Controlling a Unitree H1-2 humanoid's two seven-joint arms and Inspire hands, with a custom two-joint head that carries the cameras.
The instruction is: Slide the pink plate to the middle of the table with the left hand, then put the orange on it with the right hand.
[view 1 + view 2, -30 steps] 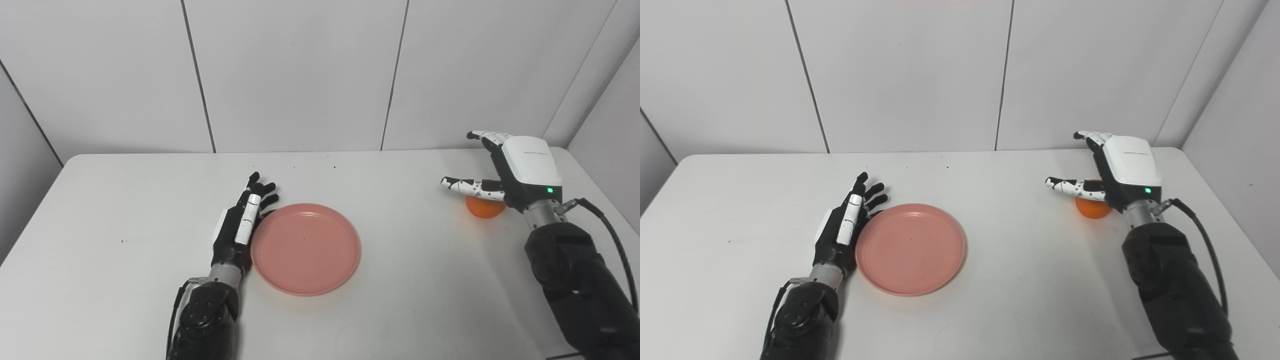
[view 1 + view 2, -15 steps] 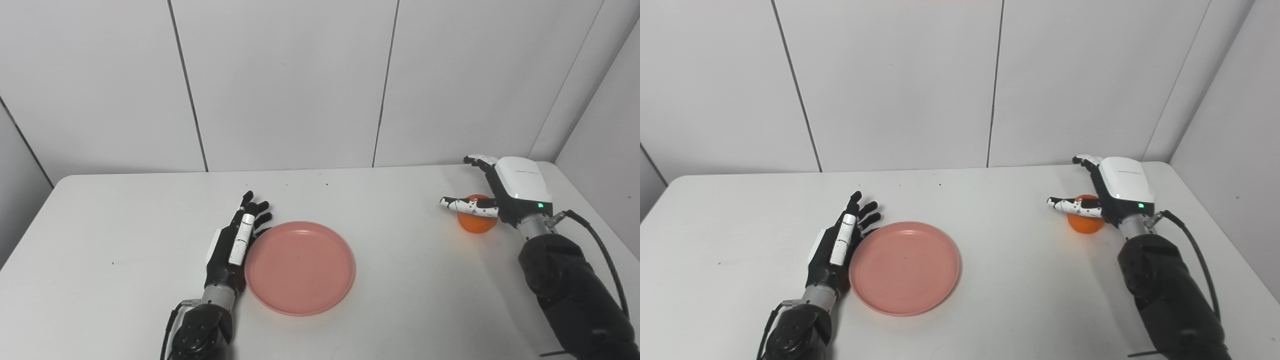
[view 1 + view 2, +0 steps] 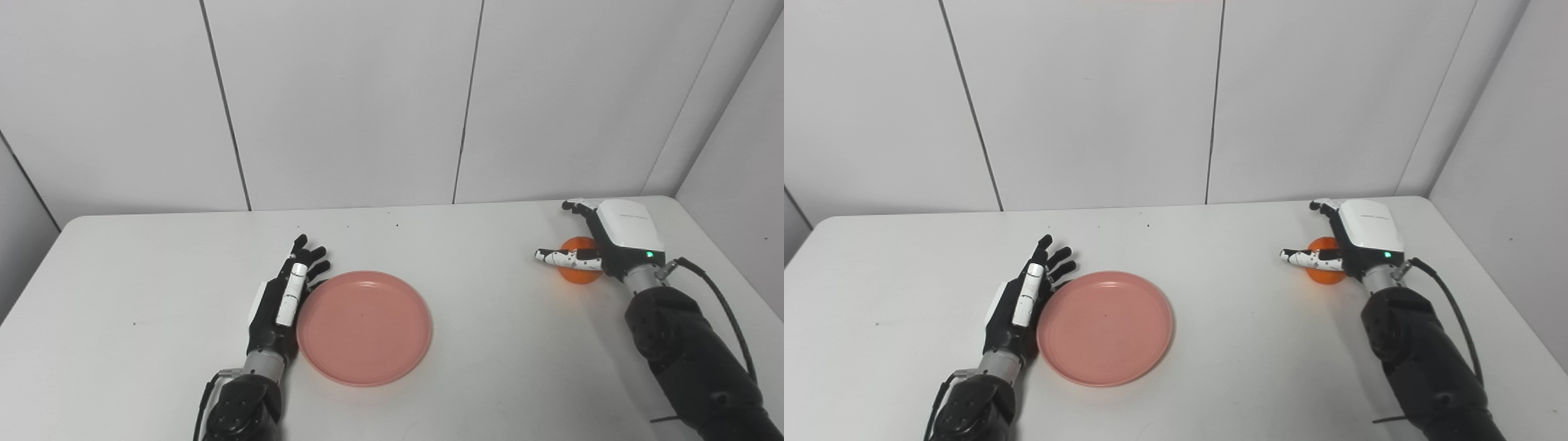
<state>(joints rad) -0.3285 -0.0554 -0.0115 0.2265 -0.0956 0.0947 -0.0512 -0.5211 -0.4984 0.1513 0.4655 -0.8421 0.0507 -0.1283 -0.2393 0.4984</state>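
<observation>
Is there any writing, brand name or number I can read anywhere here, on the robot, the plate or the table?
No readable text in either view.
White cover on the right hand: a faint grey mark, too small and blurred to read; beside it a green light, not a sign.
Left hand: no lettering visible.
Plate, orange, table: plain, no labels.
</observation>
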